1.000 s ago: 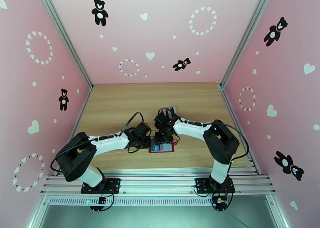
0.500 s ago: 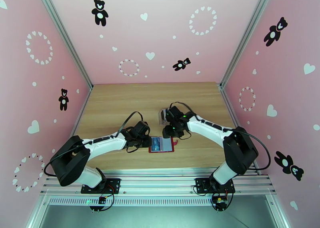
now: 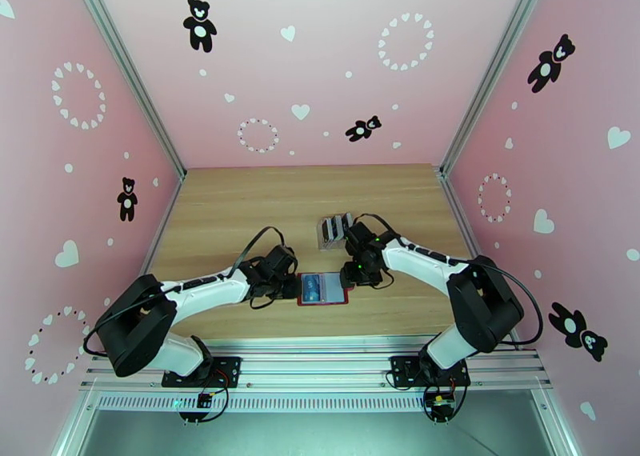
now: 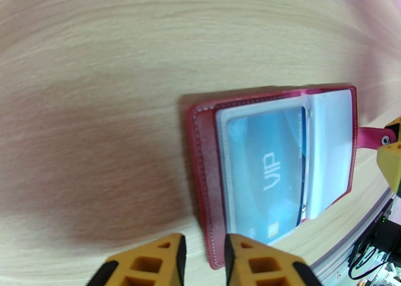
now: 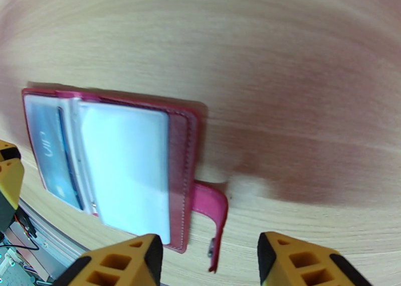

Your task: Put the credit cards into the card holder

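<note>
- card holder (image 3: 323, 289) lies open on the table (image 3: 240, 210) between both hands, teal card (image 4: 265, 171) pocketed.
- left hand (image 4: 203, 244) barely parted, right hand (image 5: 209, 244) wide, both empty; a brush against the snap tab (image 5: 213, 206) could shift the card holder.

You run two matching arms, the left arm (image 3: 200, 290) at lower left and the right arm (image 3: 416, 259) at lower right. Each has glossy white shells on the long links and bulky black housings at the joints. Each is bolted to a black base (image 3: 204, 372) near the bottom edge. A thin black cable (image 3: 258, 240) loops free beside each arm. In the wrist views your fingers (image 4: 150, 264) are orange-yellow blocks with rectangular cut-outs.
</note>
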Available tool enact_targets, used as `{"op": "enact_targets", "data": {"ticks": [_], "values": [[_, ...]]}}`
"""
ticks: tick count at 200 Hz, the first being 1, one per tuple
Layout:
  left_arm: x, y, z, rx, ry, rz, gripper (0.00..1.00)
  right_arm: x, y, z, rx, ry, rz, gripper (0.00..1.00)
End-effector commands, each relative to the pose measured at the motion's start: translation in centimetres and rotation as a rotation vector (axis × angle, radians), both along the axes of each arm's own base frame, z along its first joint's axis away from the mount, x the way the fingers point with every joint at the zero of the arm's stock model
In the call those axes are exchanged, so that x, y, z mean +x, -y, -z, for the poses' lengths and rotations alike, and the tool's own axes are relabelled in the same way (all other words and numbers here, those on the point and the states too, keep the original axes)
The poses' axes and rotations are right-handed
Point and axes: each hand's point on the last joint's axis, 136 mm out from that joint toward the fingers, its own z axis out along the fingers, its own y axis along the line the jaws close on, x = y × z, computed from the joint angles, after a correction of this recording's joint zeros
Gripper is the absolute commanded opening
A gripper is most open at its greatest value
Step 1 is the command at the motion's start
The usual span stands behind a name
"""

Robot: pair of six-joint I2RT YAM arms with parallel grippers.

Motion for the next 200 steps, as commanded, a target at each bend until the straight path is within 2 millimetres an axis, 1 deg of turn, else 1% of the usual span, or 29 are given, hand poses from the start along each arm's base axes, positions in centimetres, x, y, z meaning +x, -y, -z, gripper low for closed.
{"op": "enact_targets", "data": {"ticks": [1, 47, 74, 96, 132, 150, 174, 200], "values": [[-0.9, 0.3, 0.5, -0.009, -0.026, 0.02, 0.3, -0.5, 0.2, 0.7, 0.002, -0.015, 0.002, 0.5], [-1.1, 1.3, 1.0, -0.014, -0.035, 0.029, 0.27, -0.2, -0.1, 1.1, 0.015, -0.008, 0.013, 0.38], [-1.2, 1.5, 1.2, -0.009, -0.036, 0.034, 0.26, 0.4, -0.5, 0.8, 0.023, 0.01, 0.017, 0.36], [-1.2, 1.4, 1.2, -0.006, -0.036, 0.032, 0.25, 0.7, -0.6, 1.0, 0.017, 0.007, 0.013, 0.33], [-1.1, 1.3, 1.1, -0.007, -0.033, 0.03, 0.25, 0.5, -0.5, 1.2, 0.015, -0.002, 0.007, 0.25], [-1.2, 1.4, 1.3, -0.009, -0.037, 0.032, 0.24, 0.4, -0.5, 1.2, 0.015, -0.005, 0.007, 0.16], [-1.2, 1.5, 1.4, -0.01, -0.04, 0.033, 0.21, 0.5, -0.8, 0.5, 0.035, 0.007, 0.008, 0.08], [-1.1, 1.5, 1.7, 0.002, -0.046, 0.033, 0.2, 0.6, -0.9, -0.6, 0.051, 0.029, 0.009, 0.05]]}}
